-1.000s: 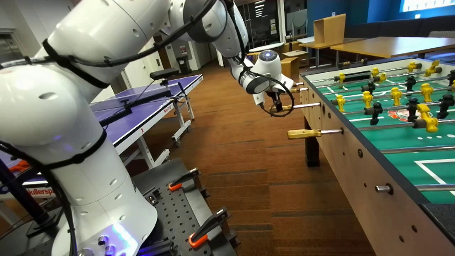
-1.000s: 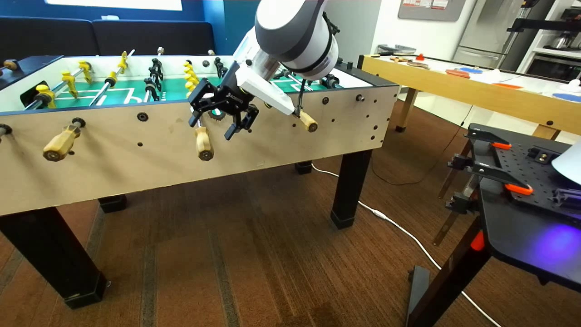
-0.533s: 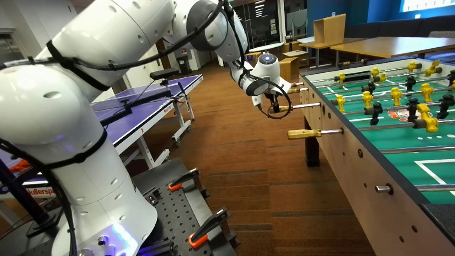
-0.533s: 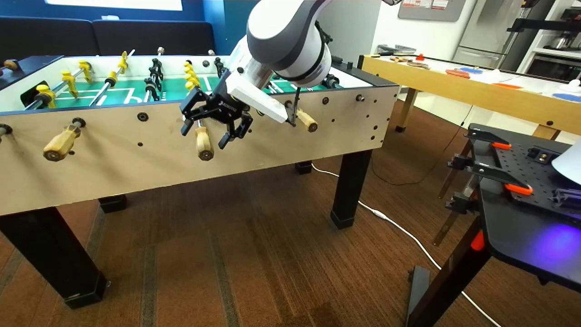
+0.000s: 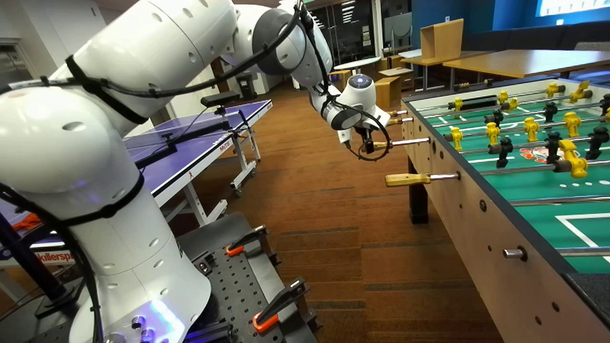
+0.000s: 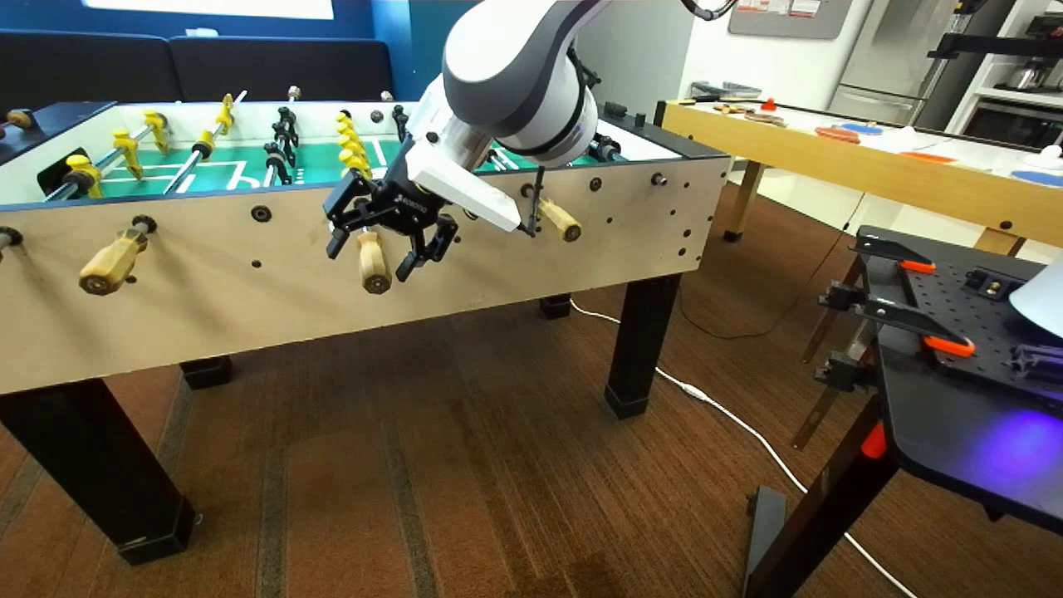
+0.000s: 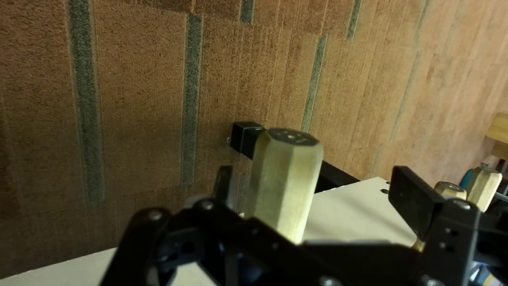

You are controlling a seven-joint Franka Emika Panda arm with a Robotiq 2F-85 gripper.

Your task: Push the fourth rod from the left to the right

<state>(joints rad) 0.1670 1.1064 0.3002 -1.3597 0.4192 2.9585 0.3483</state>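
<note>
One finger [image 7: 224, 181] in the wrist view stands just left of the wooden handle [image 7: 285, 182], presumably on the fourth rod [image 5: 411, 141]; right, beyond a roomier gap, the second finger [image 7: 413, 200] completes the wide-set claw [image 7: 315, 186]. Centre first, close squarely, push straight along the rod.

Foosball surface [image 6: 232, 307]: side smooth, wood-look, low sheen. Jutting from surface's side: handle [image 7: 283, 186] of wood, faceted, smooth, satin, with matt end cap [image 7: 294, 137]; rod [image 5: 412, 142] of polished metal, shiny. Inside surface: figures [image 5: 530, 127] of glossy plastic over smooth field [image 5: 529, 186]. Near surface's side: claw [image 7: 312, 174], mostly matt, with shinier metal screw heads [image 7: 462, 204]; arm shell [image 6: 494, 58] smooth, glossy, plastic-looking. Below surface: carpet [image 6: 332, 473] rough, ribbed, matt. Supporting surface: leg [image 6: 639, 340] smooth, low sheen. Beyond surface: bench [image 6: 282, 75] upholstered; cloth or leather unclear.
</note>
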